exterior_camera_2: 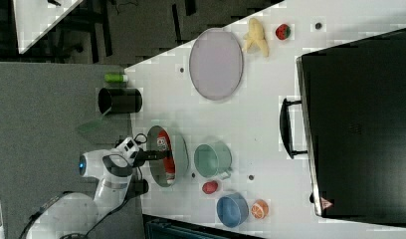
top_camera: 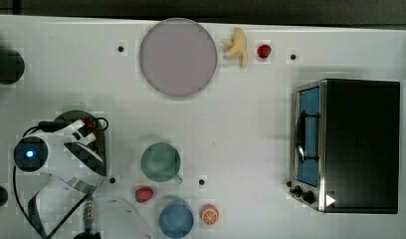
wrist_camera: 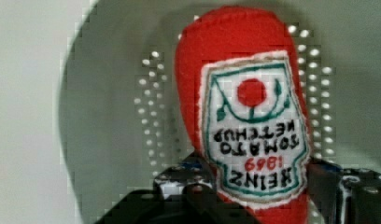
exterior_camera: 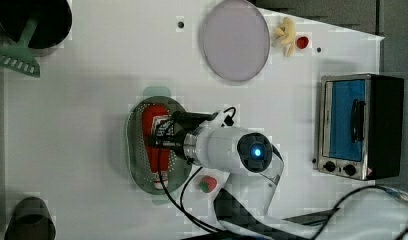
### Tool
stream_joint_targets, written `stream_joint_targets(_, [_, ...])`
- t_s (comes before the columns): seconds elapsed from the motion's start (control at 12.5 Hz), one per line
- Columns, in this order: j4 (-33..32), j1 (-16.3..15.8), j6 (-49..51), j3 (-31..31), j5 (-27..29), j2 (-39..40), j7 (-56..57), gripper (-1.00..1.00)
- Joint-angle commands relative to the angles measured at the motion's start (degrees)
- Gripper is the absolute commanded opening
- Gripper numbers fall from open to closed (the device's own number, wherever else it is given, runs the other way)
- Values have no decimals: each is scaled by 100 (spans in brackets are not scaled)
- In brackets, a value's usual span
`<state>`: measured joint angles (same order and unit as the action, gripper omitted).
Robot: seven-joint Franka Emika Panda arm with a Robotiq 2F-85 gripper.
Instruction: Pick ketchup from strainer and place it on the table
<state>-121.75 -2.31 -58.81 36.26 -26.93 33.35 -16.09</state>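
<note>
- I have a white table with a few small dark holes in it; beyond its edge in the right view there is dark grey floor and a corner of another white surface.
- On the table I see a pale lilac plate, a banana, a green mug, a blue bowl, an orange half and a black toaster oven with a blue glass door.
- At the table's far edge in the left view stands a dark pot with a green spatula in it.
- The strainer sits near the arm's base, and the ketchup lies lengthwise in it with its cap end pointing toward the left view's bottom.
- From the top view the arm covers most of the strainer, so I can barely make out the bottle there.
- In the wrist view the ketchup is cut off at the neck end, and the strainer runs past the edges.
- The gripper is down over the bottle's middle. In the wrist view its dark fingers stand on either side of the label, partway closed around the ketchup; I cannot tell whether they press it.
</note>
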Motion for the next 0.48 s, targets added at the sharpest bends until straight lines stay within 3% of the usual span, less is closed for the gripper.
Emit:
stream_joint_targets(0.08, [176,34,648,355,450,-892,-247,19])
stream_joint_targets(0.48, [644,422,1779,348,1966,-2013,257,19])
